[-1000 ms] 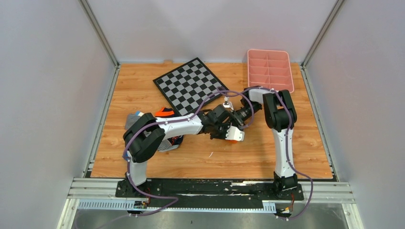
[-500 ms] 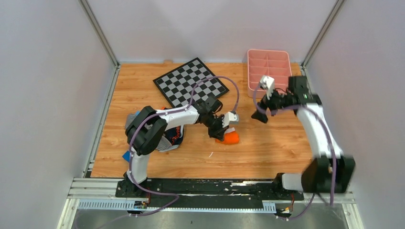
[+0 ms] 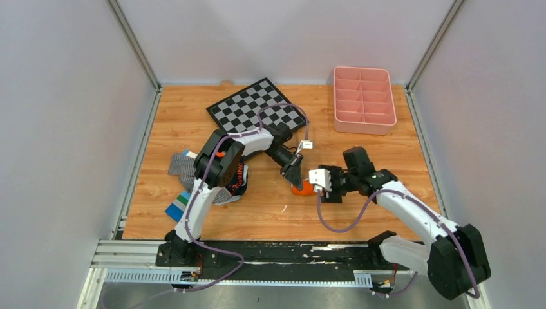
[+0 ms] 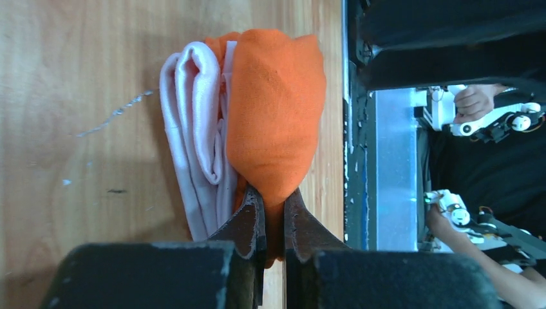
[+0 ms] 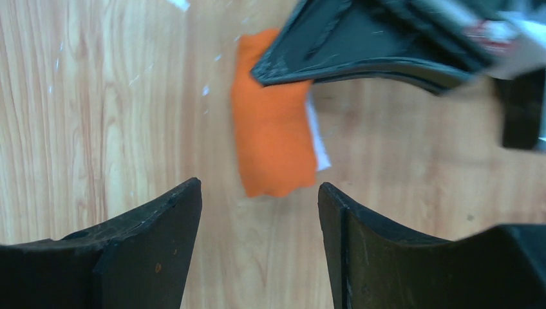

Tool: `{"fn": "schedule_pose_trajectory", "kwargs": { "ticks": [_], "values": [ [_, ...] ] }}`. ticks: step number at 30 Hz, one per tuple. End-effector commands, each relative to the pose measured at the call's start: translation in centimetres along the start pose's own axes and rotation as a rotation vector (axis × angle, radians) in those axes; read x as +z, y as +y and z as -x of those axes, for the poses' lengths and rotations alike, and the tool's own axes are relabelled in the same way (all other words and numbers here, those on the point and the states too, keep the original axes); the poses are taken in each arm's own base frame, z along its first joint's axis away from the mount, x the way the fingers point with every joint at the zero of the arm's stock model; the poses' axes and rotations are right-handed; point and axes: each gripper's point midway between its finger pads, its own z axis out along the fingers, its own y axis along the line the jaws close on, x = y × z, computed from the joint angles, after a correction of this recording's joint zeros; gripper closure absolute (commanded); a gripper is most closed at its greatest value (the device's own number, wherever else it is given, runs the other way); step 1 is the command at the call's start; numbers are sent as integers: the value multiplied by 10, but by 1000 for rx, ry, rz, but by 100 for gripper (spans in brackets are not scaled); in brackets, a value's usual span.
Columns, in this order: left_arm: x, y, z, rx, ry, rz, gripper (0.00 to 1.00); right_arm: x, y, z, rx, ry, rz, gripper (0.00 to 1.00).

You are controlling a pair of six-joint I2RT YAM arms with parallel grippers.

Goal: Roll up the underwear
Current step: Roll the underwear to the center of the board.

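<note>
Item: bright orange fabric briefs (image 4: pixel 273 116), bundled mid wooden table (image 3: pixel 257 215).
Left gripper (image 4: pixel 273 199): pinched tight on bundle's end.
Right gripper (image 5: pixel 259 193): parted, empty, above.
Handling: we judge it soft, light, springy; grasp mid-roll.

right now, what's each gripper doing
Left gripper: shut on the orange underwear.
Right gripper: open, holding nothing.

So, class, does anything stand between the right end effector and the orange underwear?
Nothing visible does. The open right end effector faces the underwear with only bare table between them. The left end effector is shut on the underwear's far end, beyond that path.
</note>
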Motion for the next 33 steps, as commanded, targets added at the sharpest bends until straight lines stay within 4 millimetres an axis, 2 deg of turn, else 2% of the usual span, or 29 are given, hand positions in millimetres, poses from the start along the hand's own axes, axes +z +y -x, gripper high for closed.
{"fn": "schedule_pose_trajectory", "kwargs": {
  "ticks": [1,4,7,13,14,15,17,18,19,21,23,24,27,29,33],
  "values": [
    [18,33,-66,-163,186,115,92,18,-7,-22,-226,151,12,34],
    [18,35,-70,-171,196,109,90,34,-11,-9,-248,140,31,34],
    [19,36,-71,-177,207,102,90,48,-4,-3,-285,132,86,34],
    [18,29,-60,-172,182,90,90,65,35,-26,-327,172,195,34],
    [17,28,-59,-169,181,92,89,66,40,-30,-328,178,201,38],
    [17,29,-58,-170,182,98,89,67,44,-33,-326,182,207,46],
    [14,32,-58,-175,191,141,85,67,49,-39,-299,198,220,69],
    [11,36,-57,-169,200,183,76,67,52,-42,-277,208,227,82],
    [7,37,-56,-156,208,216,69,65,55,-43,-252,217,239,90],
    [-6,35,-47,-82,200,291,55,61,63,-43,-193,205,284,97],
    [-26,27,-29,13,153,396,29,56,71,-42,-112,177,337,99],
    [-37,21,-21,44,119,431,25,54,76,-44,-70,171,364,99],
    [-75,-10,8,108,24,500,24,52,89,-54,70,196,471,100],
    [-105,-20,20,167,-21,628,24,54,97,-59,201,226,577,100],
    [-178,-45,53,296,-210,940,24,62,89,-61,465,212,718,100]
  ]
}}
